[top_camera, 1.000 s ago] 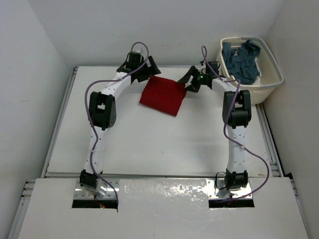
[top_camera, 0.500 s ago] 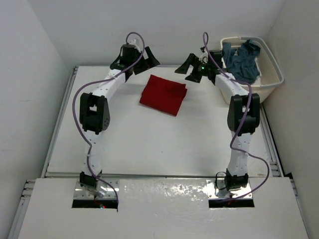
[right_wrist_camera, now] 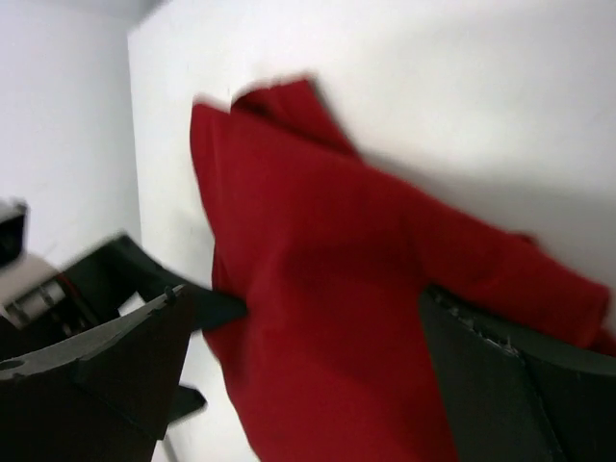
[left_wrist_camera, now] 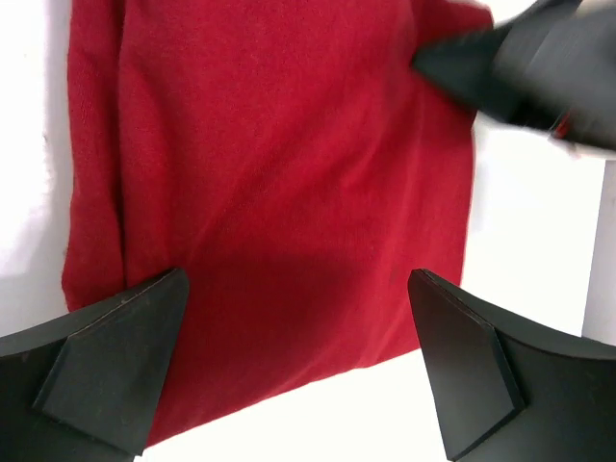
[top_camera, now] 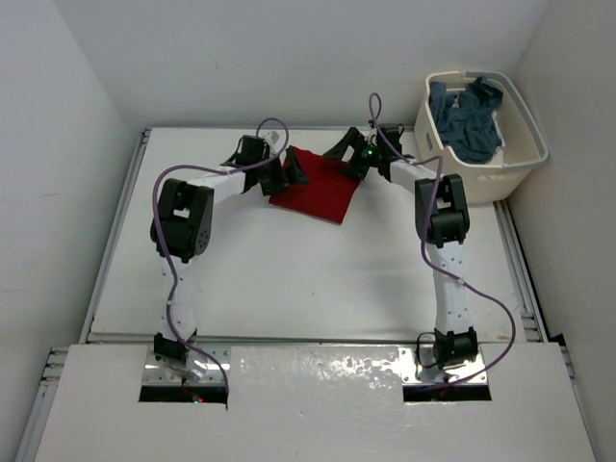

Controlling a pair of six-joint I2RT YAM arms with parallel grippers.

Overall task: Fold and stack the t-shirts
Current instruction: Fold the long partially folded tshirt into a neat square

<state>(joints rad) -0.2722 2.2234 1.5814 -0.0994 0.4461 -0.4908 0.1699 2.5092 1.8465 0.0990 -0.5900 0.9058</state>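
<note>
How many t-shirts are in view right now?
2. The red t-shirt lies folded on the table, toward its far side. The blue-grey t-shirt is bunched in the laundry basket. More may be hidden beneath it.

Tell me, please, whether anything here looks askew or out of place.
Nothing looks spilled or damaged. The folded red t-shirt lies skewed to the edges of the table rather than square with them. The blue-grey t-shirt is a crumpled heap in the basket, not yet folded.

Red t-shirt [top_camera: 316,191] (folded) on white table [top_camera: 289,274]
</note>
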